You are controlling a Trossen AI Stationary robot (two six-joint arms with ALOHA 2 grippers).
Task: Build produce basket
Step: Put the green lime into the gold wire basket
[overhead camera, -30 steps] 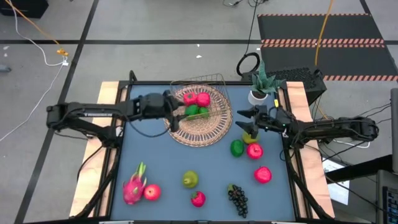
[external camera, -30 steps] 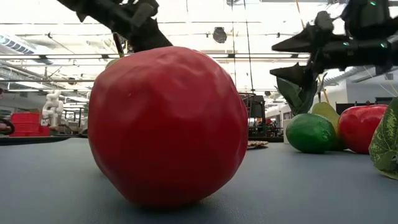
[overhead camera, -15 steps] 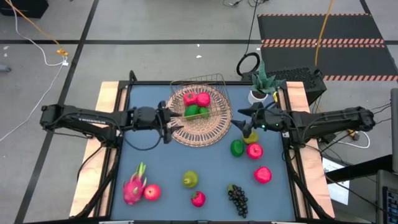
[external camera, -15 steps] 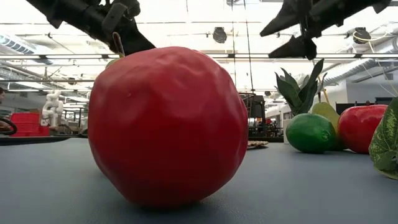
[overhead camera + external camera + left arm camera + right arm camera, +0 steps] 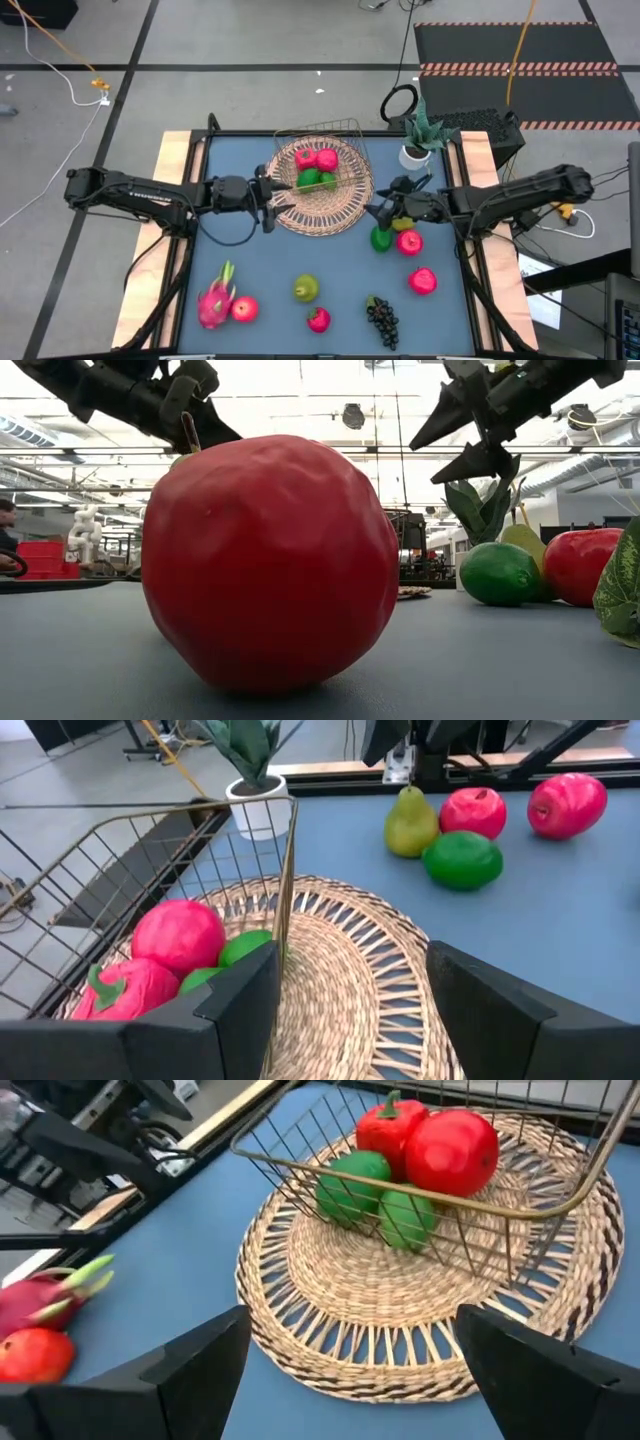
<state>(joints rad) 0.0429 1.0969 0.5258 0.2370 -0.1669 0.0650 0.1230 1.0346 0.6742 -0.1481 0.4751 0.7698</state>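
The left gripper (image 5: 272, 200) has its two dark fingers parted and empty, hovering at the nine o'clock edge of the flat round tan wicker mat (image 5: 320, 213). The right gripper (image 5: 381, 208) also has its fingers spread wide, holding nothing, just off the mat's three o'clock edge and above a green toy lime (image 5: 381, 238).

On the mat stands the small rectangular wire-grid basket (image 5: 322, 129), toward twelve o'clock. Inside it lie a red bell pepper, a red apple (image 5: 452, 1151) and two green limes (image 5: 378, 1199).

Beside the lime on the blue table (image 5: 260, 260) are a yellow-green pear (image 5: 411, 822) and two red apples (image 5: 415, 260). Toward six o'clock lie a pink dragon fruit (image 5: 214, 300), a small red apple (image 5: 244, 308), another pear (image 5: 306, 288), a strawberry (image 5: 318, 320) and dark purple grapes (image 5: 382, 320). A green plant in a white pot (image 5: 417, 140) stands at two o'clock
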